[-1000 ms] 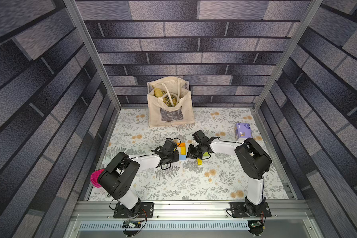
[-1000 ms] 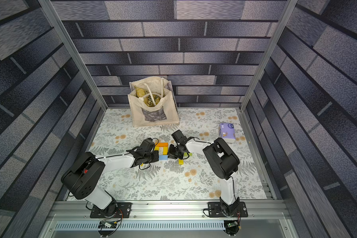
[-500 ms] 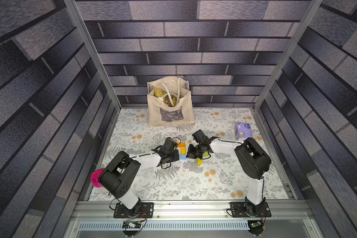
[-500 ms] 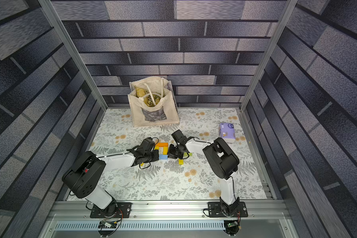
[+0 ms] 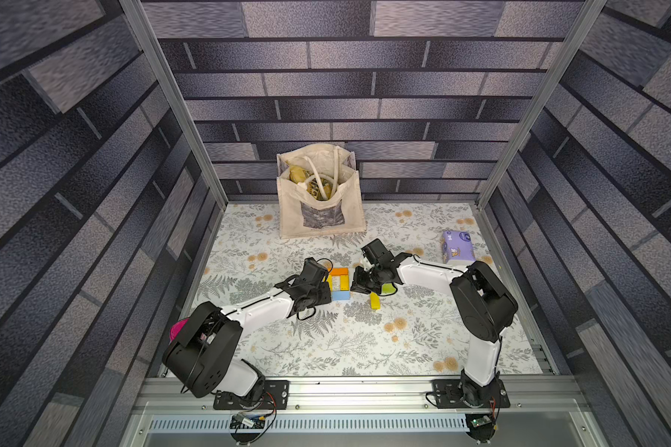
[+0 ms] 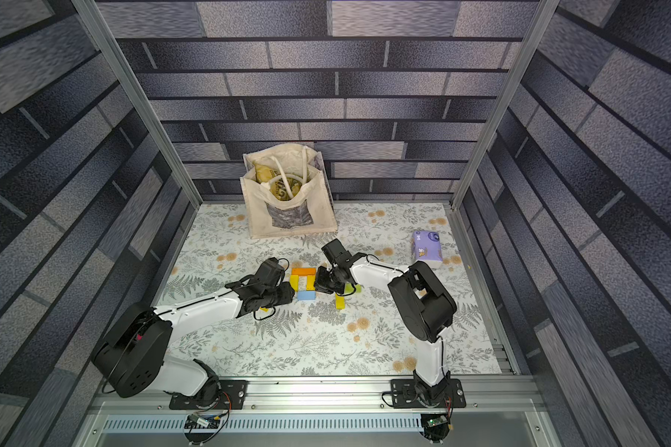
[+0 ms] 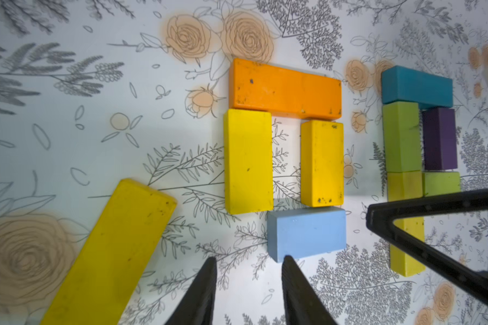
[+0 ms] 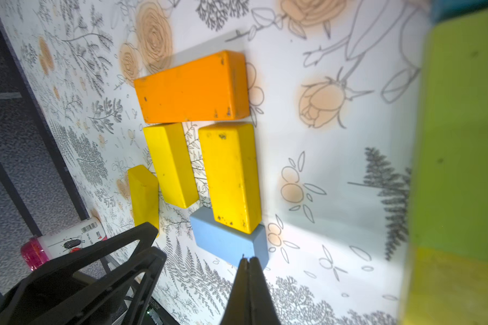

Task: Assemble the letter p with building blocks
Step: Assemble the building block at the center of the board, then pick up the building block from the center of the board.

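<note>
left fingers (image 7: 202, 292) parted, empty | right fingers (image 8: 248, 289) pressed together, tips at light blue block (image 7: 306, 233) | block just ahead of left fingers, touching yellow block (image 7: 321, 163); orange block (image 7: 283, 88) beyond, on counter (image 7: 68, 118)

Pose check. The left arm (image 5: 256, 309) reaches forward and inward from its base, held low, forearm nearly level. Its left gripper (image 7: 250, 260) points toward the middle, jaws parted, a plain gap between the two fingers. The right arm (image 5: 429, 271) has its elbow raised near the base, forearm stretched inward, wrist bent down. Its right gripper (image 8: 247, 260) has jaws pressed together, tips meeting in one edge. The two grippers face each other, near but apart.
</note>
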